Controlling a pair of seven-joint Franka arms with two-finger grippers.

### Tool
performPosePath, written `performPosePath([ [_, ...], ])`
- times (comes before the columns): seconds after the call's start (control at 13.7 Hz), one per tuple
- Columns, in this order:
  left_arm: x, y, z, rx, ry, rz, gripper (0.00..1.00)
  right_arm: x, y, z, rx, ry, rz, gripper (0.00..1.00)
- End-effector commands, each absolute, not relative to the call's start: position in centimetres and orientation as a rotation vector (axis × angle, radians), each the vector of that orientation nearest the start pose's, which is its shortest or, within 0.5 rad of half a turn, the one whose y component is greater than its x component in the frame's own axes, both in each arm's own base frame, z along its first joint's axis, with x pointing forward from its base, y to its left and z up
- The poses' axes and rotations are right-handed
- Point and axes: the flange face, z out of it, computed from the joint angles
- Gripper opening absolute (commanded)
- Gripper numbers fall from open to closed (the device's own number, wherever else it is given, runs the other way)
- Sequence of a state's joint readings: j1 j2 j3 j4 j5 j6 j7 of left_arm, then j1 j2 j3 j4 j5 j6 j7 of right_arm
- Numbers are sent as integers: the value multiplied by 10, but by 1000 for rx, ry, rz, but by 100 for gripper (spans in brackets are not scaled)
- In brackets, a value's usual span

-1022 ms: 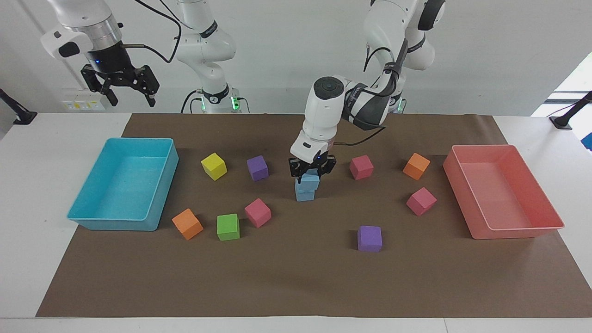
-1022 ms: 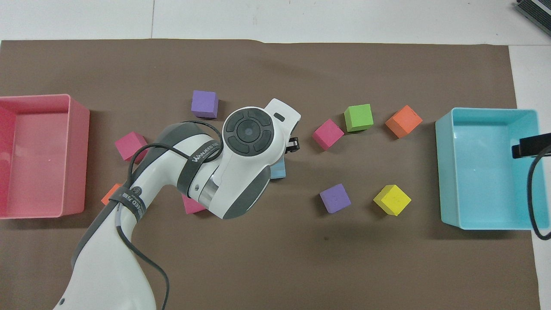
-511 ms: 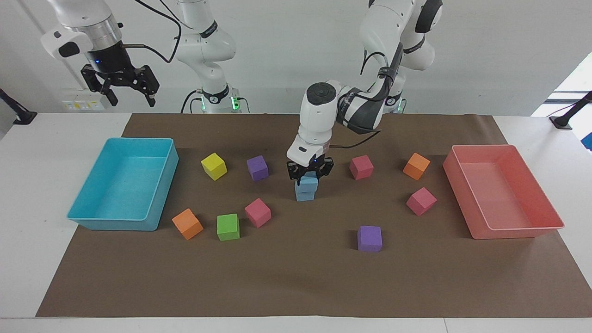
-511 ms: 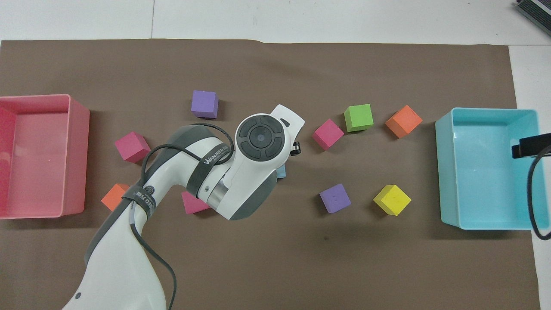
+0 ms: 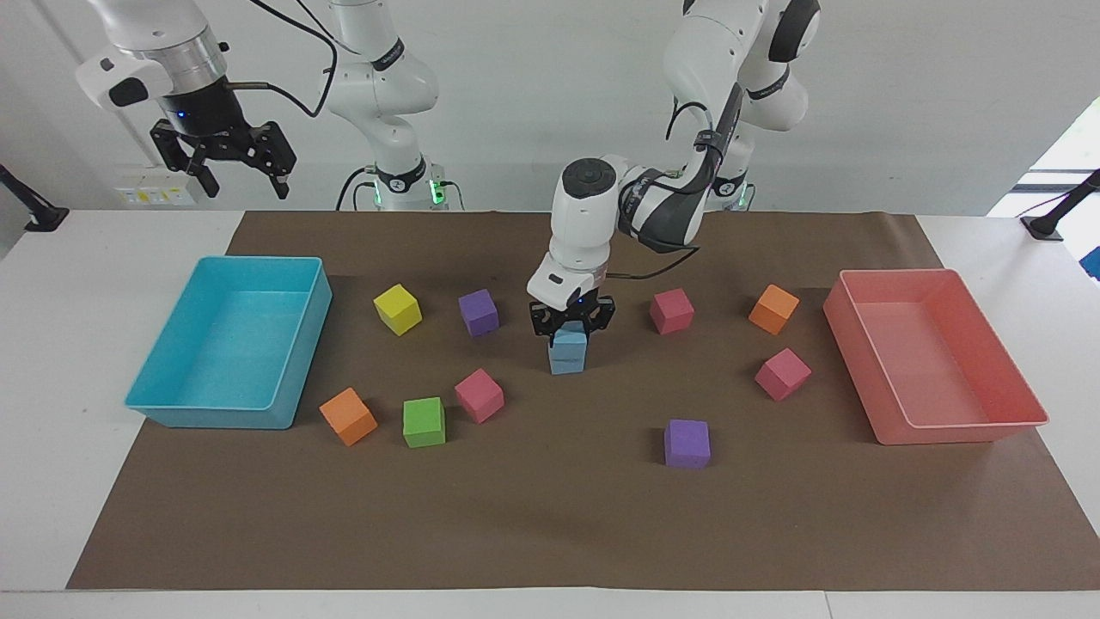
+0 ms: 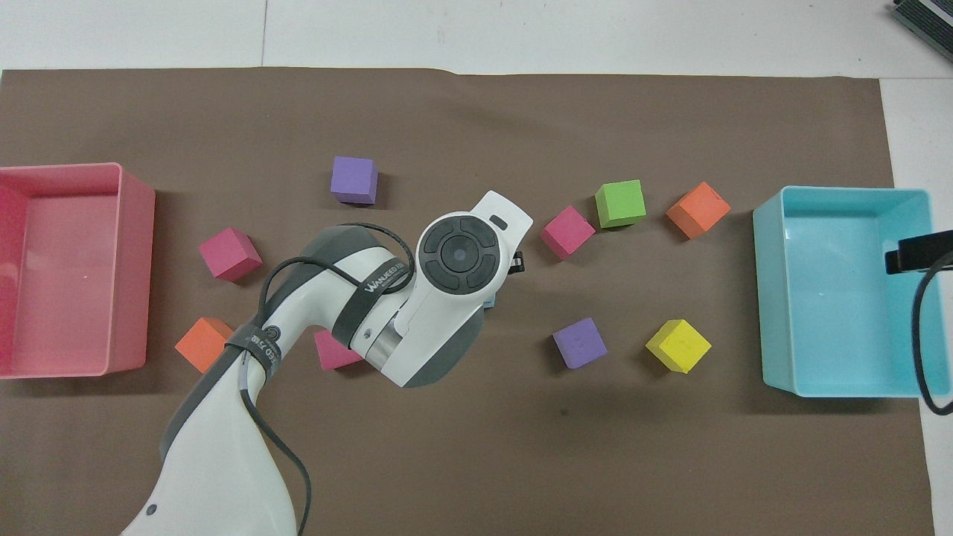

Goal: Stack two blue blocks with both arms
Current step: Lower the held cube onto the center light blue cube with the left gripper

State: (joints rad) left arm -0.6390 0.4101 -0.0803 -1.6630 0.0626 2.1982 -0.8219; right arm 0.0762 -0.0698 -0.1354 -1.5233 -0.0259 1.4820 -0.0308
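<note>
Two sky-blue blocks stand stacked mid-table: the upper blue block (image 5: 568, 340) sits squarely on the lower blue block (image 5: 566, 362). My left gripper (image 5: 571, 329) points straight down and is shut on the upper block. In the overhead view the left arm's wrist (image 6: 456, 257) hides the stack except a blue sliver (image 6: 490, 301). My right gripper (image 5: 228, 170) waits open and empty, raised high over the turquoise tray's end of the table; its tip is outside the overhead view (image 6: 917, 251).
A turquoise tray (image 5: 215, 417) stands at the right arm's end and a pink tray (image 5: 954, 430) at the left arm's end. Around the stack lie a purple cube (image 5: 479, 311), a pink cube (image 5: 671, 310), another pink cube (image 5: 479, 395) and several more coloured cubes.
The left gripper moved down slightly with the upper blue block. That block was offset and tilted above the lower one and now sits aligned. The right arm has not moved.
</note>
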Motion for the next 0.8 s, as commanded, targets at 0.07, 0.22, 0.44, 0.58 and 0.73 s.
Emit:
performPosePath([
  [0.07,508,-441,378,-3182,-110,-190,0,516,-36,678,-3146,31,-32,100],
  [0.22,502,-443,376,-3176,-107,-179,0,515,-37,678,-3146,31,-35,100],
  [0.44,497,-446,375,-3164,-131,-159,0,516,-36,678,-3146,29,-35,100],
  [0.58,497,-445,376,-3153,-178,-173,0,515,-37,678,-3146,33,-35,100],
  [0.73,497,-447,377,-3148,-217,-183,0,516,-37,678,-3146,33,-32,100],
])
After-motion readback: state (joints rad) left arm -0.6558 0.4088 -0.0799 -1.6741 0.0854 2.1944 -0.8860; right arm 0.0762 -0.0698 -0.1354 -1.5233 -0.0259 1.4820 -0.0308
